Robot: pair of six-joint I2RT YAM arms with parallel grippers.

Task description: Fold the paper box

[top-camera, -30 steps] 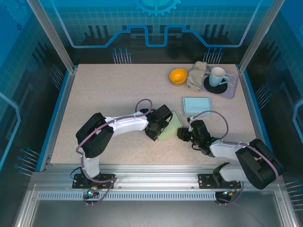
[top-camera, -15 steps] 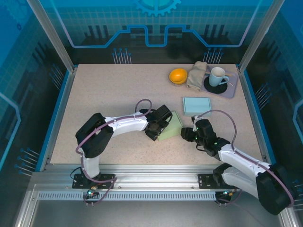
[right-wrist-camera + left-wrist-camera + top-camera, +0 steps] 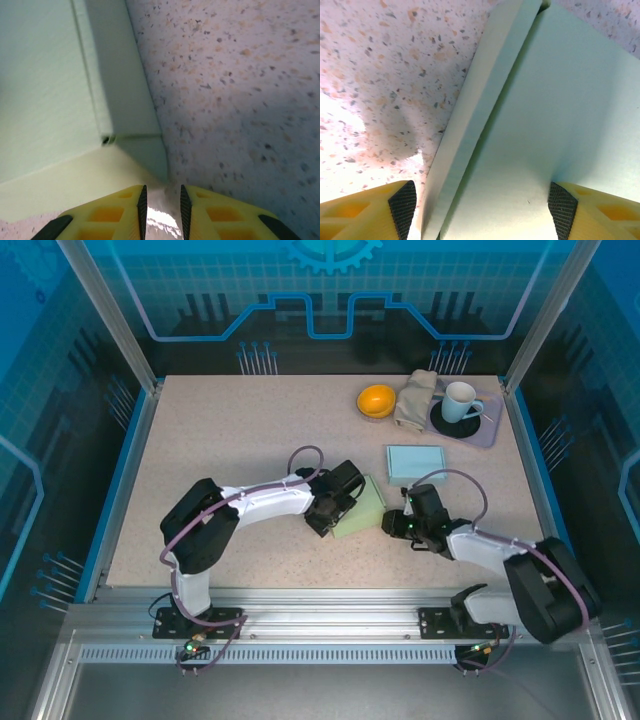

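**Both grippers at the half-folded box, one on each side**

The paper box (image 3: 360, 508) lies on the table (image 3: 230, 430) near its front edge, between the two arms and a little right of the middle. It is pale green.

The left gripper (image 3: 482, 207) is at the box's left side with its jaws wide apart. One of its pads (image 3: 402, 204) is over the table just beside the raised side wall (image 3: 470, 125), and the other is over the flat panel, so the wall stands between them. I cannot see that the pads press the wall. I judge that this arm is placed there to steady the box, or to be ready to pinch the wall.

The right gripper (image 3: 162, 202) points at the box's near right corner (image 3: 150, 145), close to it and low over the table. Its jaws are almost together with a narrow gap between them, and nothing is in that gap. Fingers this narrow are good for pushing a flap or a corner, so I judge that this is the purpose.

A second box (image 3: 415, 462), light blue, lies just behind the right gripper, near but apart from the green one. At the far right corner are an orange bowl (image 3: 376, 400), a folded cloth (image 3: 415, 400) and a mug (image 3: 460, 400) on a tray (image 3: 488, 430), all well apart from the work. Only the blue box is close enough to hinder the right arm, if the arm swings backward.
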